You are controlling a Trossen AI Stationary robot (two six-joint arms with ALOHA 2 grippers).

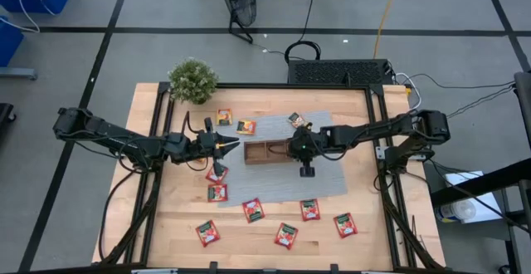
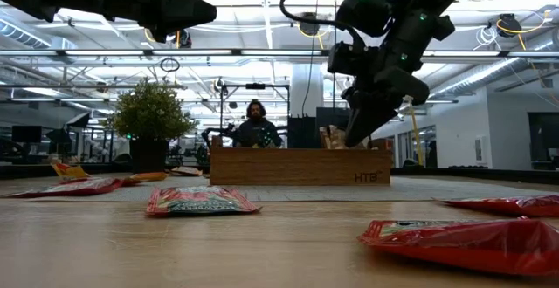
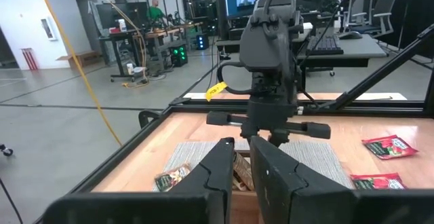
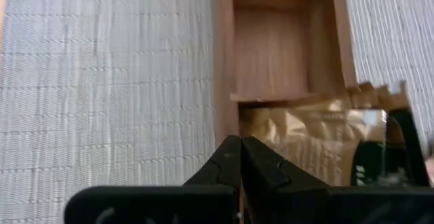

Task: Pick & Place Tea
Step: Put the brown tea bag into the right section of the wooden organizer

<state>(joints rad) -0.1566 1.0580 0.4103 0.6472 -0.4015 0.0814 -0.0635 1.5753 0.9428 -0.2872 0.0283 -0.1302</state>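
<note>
The brown wooden tray (image 1: 257,152) (image 2: 297,168) lies on a grey mat. Grey-brown sachets (image 4: 319,136) (image 2: 336,138) stand in its right compartment, their tops above the rim. My right gripper (image 1: 304,148) (image 4: 241,149) (image 2: 354,138) points down, shut, over that compartment's near wall beside those sachets. My left gripper (image 1: 231,146) (image 3: 244,153) hovers level at the tray's left end with a narrow gap between its fingers, holding nothing. Several red sachets (image 1: 253,210) lie flat on the near table, two orange-yellow ones (image 1: 246,127) and a grey-brown one (image 1: 296,119) behind the tray. My right gripper has its shut fingertips at rim height by the tray's near wall (image 4: 226,108) and the grey-brown sachets, coming from above. I cannot tell whether they touch the wall or a sachet.
A green potted plant (image 1: 193,80) (image 2: 150,113) stands at the far left corner. The grey mat (image 1: 328,174) covers the table's middle. More red sachets (image 1: 217,193) lie at the mat's left edge, under the left arm. A person (image 2: 255,124) sits beyond the table.
</note>
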